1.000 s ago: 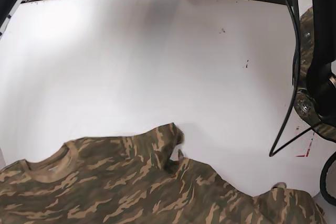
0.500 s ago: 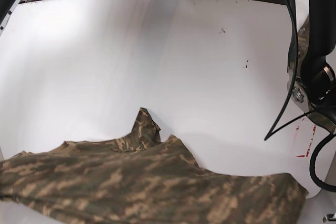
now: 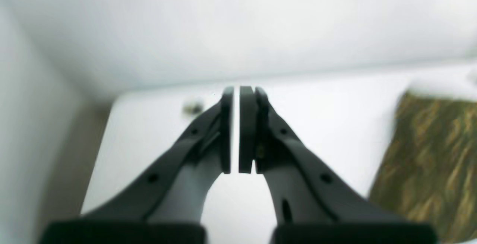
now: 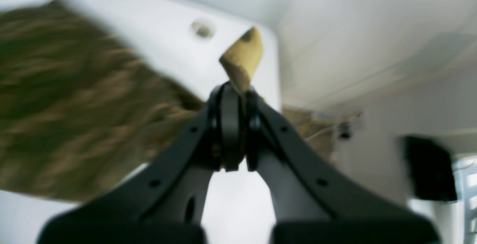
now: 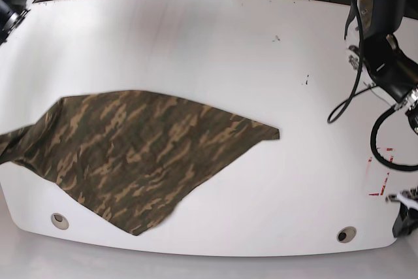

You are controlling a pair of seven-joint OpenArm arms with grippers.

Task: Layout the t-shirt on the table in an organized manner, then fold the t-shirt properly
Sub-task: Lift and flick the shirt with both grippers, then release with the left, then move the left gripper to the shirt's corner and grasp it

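1. The t-shirt (image 5: 137, 155) is stretched over the left half of the worktop (image 5: 215, 57), its long axis running from 9 to 3 o'clock, its tip pointing at 3.
2. A corner is pinched in the right hand (image 4: 234, 124); the left hand (image 3: 236, 130) is closed on nothing.
3. The cloth could easily get bunched or dragged off the 9 o'clock edge if pulled one-sided.

Readable text: none | worktop (image 5: 209, 50): red tape mark (image 5: 379, 176) near its edge, no legible lettering | t-shirt (image 5: 130, 155): camouflage print only
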